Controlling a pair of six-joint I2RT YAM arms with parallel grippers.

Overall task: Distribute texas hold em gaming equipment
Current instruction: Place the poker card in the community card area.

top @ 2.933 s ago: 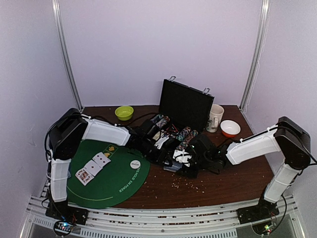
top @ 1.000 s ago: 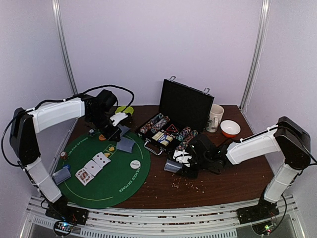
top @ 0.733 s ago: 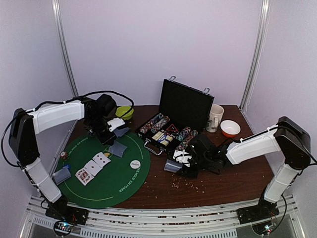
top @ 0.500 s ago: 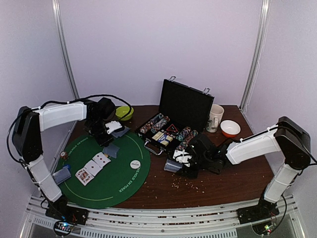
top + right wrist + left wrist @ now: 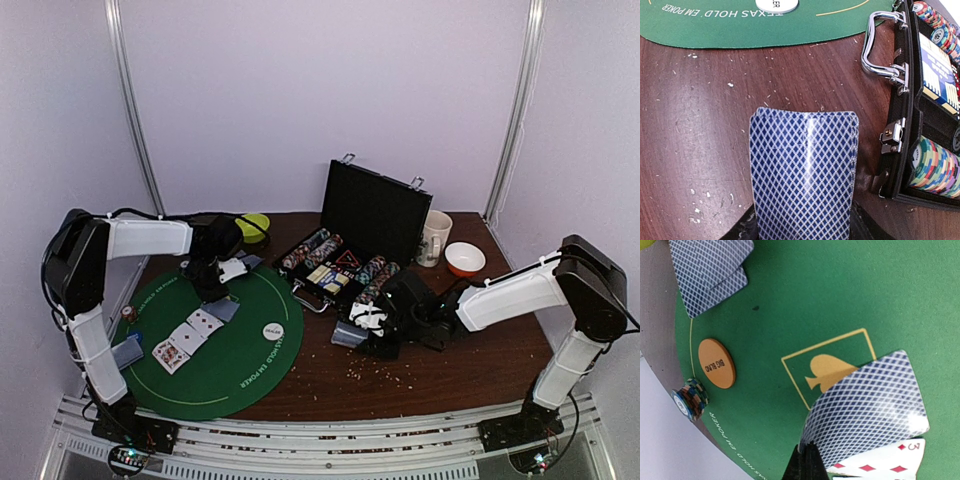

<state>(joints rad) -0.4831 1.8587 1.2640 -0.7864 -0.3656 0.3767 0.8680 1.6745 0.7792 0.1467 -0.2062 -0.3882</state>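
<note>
My left gripper (image 5: 806, 465) is pinched tight on the corner of a blue-backed card (image 5: 867, 405). It sits low over the green mat (image 5: 790, 290) on the left half of the counter (image 5: 450, 370), next to a face-up three of diamonds (image 5: 880, 460). My right gripper (image 5: 805, 227) clamps the deck (image 5: 805, 165) mid-counter, just in front of the open case (image 5: 910, 100) of chips (image 5: 935, 167).

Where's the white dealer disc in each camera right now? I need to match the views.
Top external: dealer disc lies on the right part of the green mat, left of the open case.
Left wrist: not in view.
Right wrist: disc cut off at the top edge.
Shared landmark: the green mat.
</note>
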